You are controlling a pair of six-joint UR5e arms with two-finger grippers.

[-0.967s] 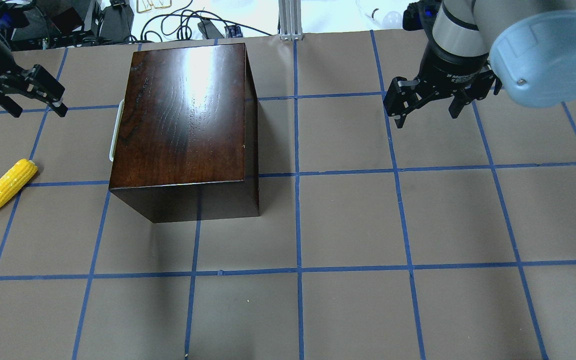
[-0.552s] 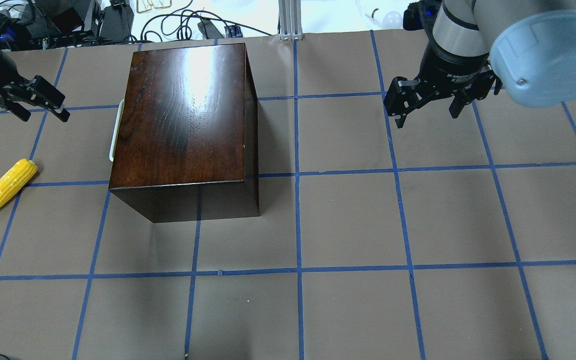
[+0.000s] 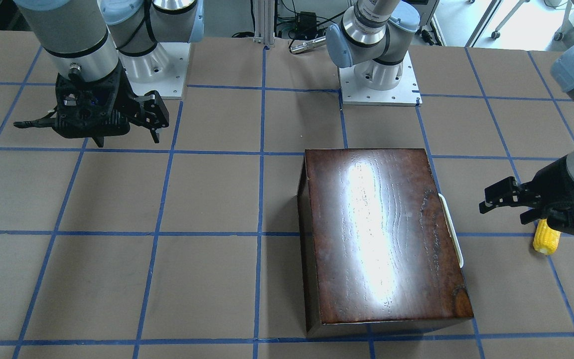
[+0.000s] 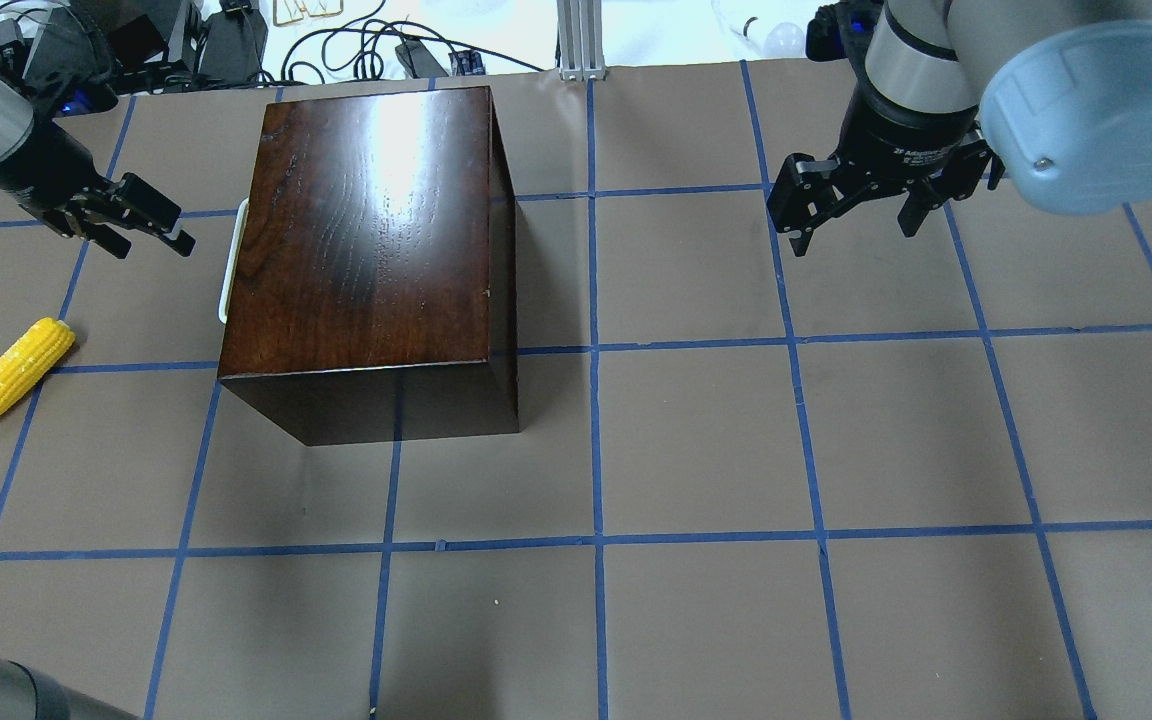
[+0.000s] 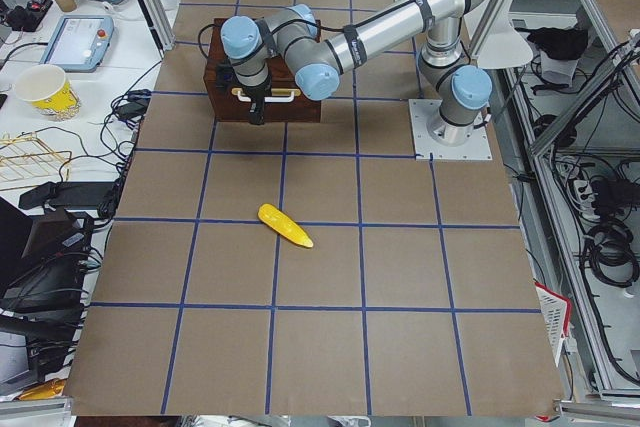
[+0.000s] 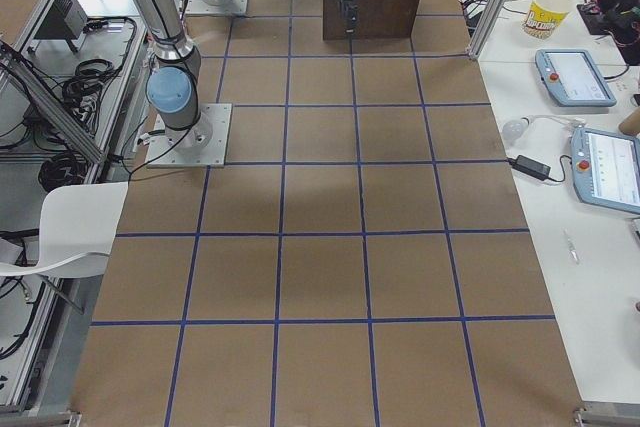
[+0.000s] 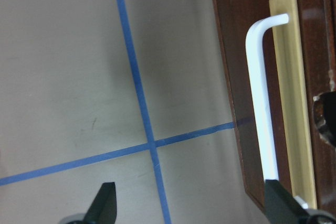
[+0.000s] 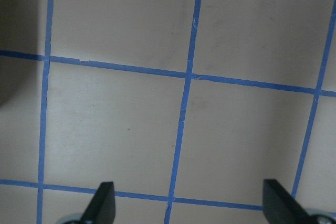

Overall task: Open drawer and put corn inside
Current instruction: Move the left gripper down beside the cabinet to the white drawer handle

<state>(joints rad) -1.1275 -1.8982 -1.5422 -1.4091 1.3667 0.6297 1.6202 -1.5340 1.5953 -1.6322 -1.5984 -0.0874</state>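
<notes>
The glossy dark-brown box (image 4: 366, 250) stands at the back left with its drawer shut. The drawer's white handle (image 4: 229, 262) sits on the box's left side and also shows in the left wrist view (image 7: 261, 98) and the front view (image 3: 451, 229). The yellow corn (image 4: 11, 378) lies on the table left of the box, and is partly hidden behind the left gripper in the front view (image 3: 546, 239). My left gripper (image 4: 154, 243) is open and empty, a short way left of the handle's far end; in its wrist view one fingertip (image 7: 278, 200) is by the handle. My right gripper (image 4: 856, 235) is open and empty at the back right.
Brown table paper with a blue tape grid (image 4: 596, 540) covers the table. Cables and gear (image 4: 366, 50) lie beyond the far edge. The arm bases (image 3: 376, 75) stand on the robot's side. My right gripper (image 8: 189, 203) hangs over bare paper.
My left gripper has moved right, toward the handle side of the box, and turned a little. The right arm, the box and the corn have not moved.
</notes>
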